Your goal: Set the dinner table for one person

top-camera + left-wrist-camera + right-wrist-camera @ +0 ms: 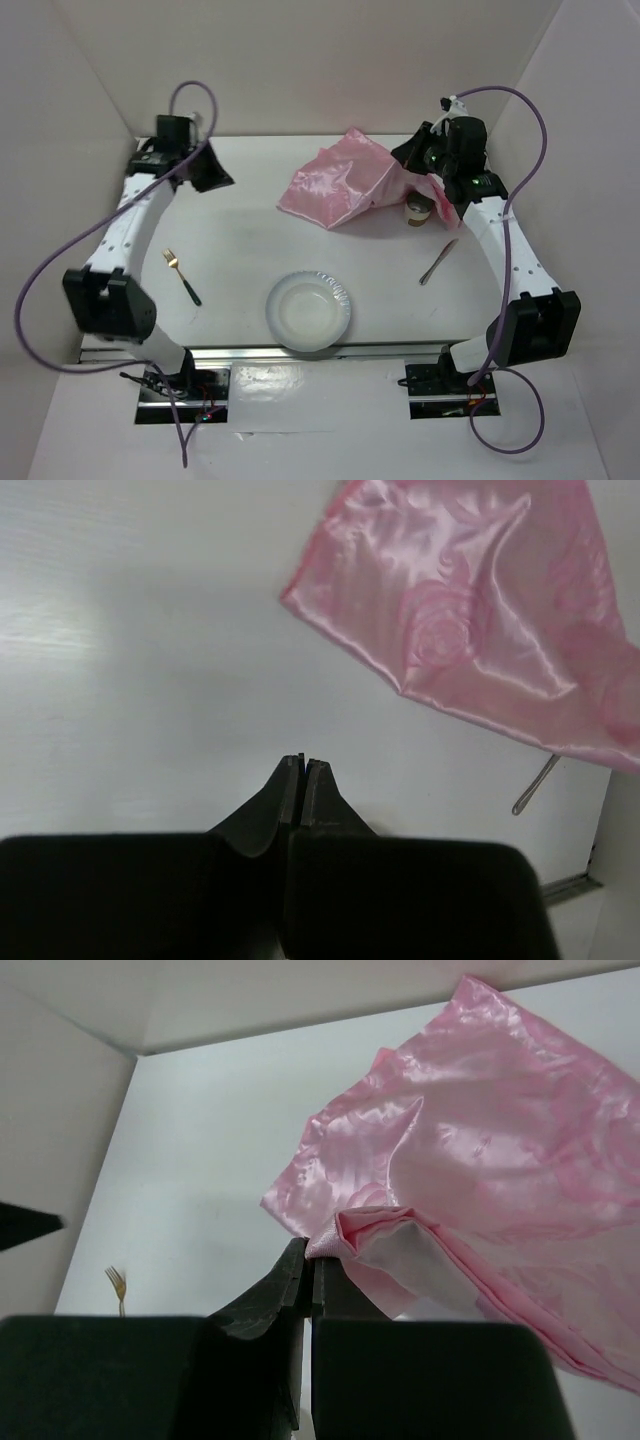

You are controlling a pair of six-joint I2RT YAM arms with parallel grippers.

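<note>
The shiny pink cloth mat [335, 185] lies crumpled at the back middle of the white dinner table [240, 230]. My right gripper [412, 168] is shut on a folded corner of the mat [480, 1150] and holds it lifted; the pinch shows at the fingertips in the right wrist view [312, 1252]. My left gripper [215, 175] is shut and empty above the table at the back left; in its own view [303, 763] the mat [470, 610] lies ahead and to the right. A white plate [309, 310] sits near the front middle.
A gold fork with a dark handle [182, 275] lies left of the plate and shows in the right wrist view [117, 1282]. A silver utensil [438, 262] lies to the right. A small cup [418, 210] stands by the mat's right edge. White walls close in three sides.
</note>
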